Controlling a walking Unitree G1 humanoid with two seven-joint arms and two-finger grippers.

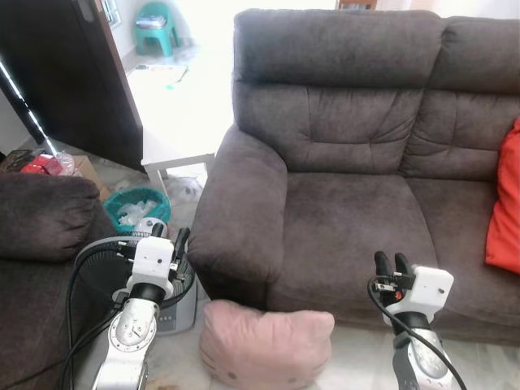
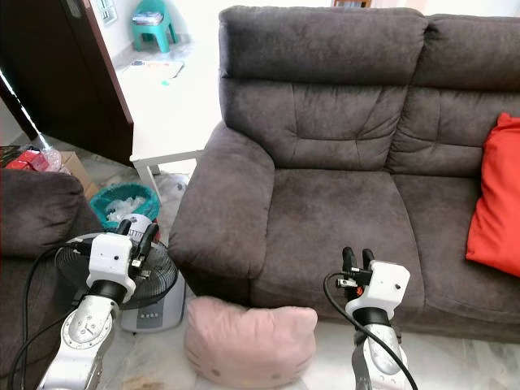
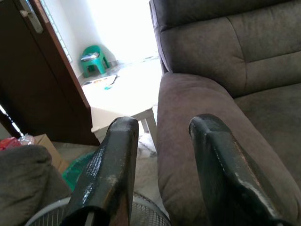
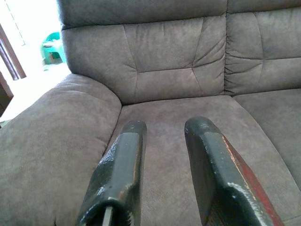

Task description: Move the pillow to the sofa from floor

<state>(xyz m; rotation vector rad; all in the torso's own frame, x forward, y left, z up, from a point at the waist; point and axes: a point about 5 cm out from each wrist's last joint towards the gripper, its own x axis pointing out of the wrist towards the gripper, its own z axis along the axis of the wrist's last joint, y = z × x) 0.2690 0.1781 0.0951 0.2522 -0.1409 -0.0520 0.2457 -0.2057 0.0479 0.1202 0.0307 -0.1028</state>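
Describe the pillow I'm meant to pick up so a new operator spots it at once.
Start at the big dark grey sofa and drop to the floor below its left armrest. The pink pillow lies there against the sofa's base, right of the round floor fan and between the left gripper and right gripper. It is pale pink and on the floor, unlike the red cushion on the seat.

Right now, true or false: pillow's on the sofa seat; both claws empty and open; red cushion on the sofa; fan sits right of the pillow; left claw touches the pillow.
1. The pink pillow lies on the sofa seat. False: it is on the floor, against the sofa front.
2. Left claw and right claw are open and empty. True.
3. A red cushion rests on the sofa. True.
4. The fan stands right of the pillow. False: left.
5. Left claw touches the pillow. False: it is raised apart.
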